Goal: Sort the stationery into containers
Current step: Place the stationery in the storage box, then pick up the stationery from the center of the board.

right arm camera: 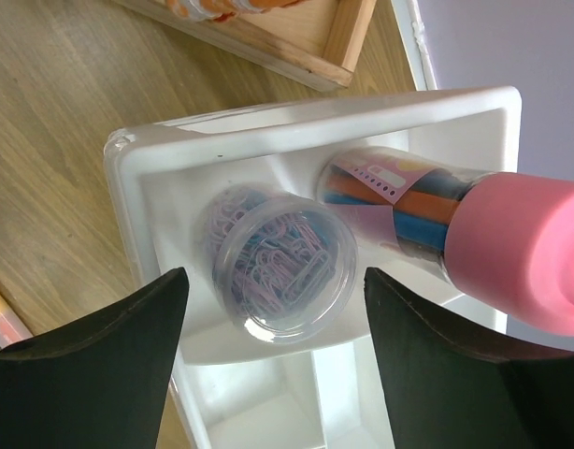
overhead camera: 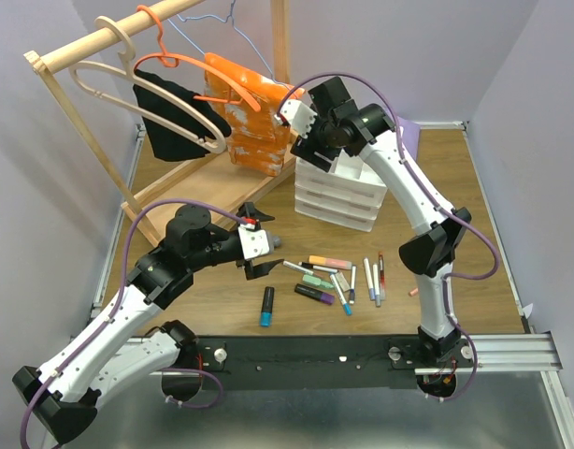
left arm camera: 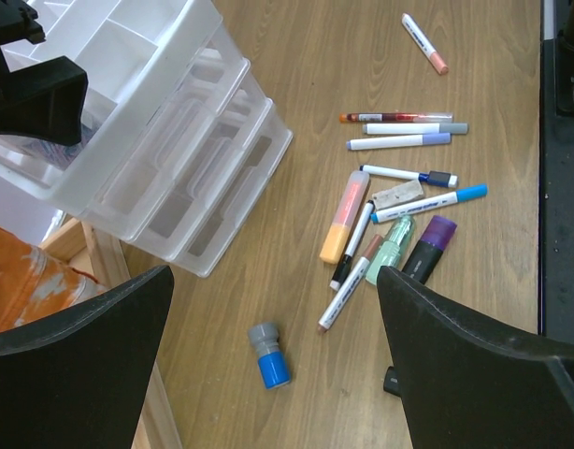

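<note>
Several pens and highlighters (overhead camera: 332, 276) lie loose on the wooden table in front of the white three-drawer organiser (overhead camera: 338, 201). A blue highlighter (overhead camera: 266, 306) lies apart from them, nearer me. My left gripper (left arm camera: 275, 276) hangs open above a small blue-capped bottle (left arm camera: 270, 355) lying on the wood, touching nothing. My right gripper (right arm camera: 275, 276) is over the organiser's divided tray (right arm camera: 128, 187), open. A clear jar of paper clips (right arm camera: 282, 267) rests in a compartment between the fingers, with a gap on each side. A pink-capped bottle (right arm camera: 474, 224) stands beside it.
A wooden clothes rack (overhead camera: 77, 108) with hangers, a black cloth (overhead camera: 175, 117) and an orange bag (overhead camera: 250, 112) stands at the back left, close beside the organiser. A purple cloth (overhead camera: 408, 131) lies behind the right arm. A short pink-tipped pen (left arm camera: 425, 44) lies apart, to the right.
</note>
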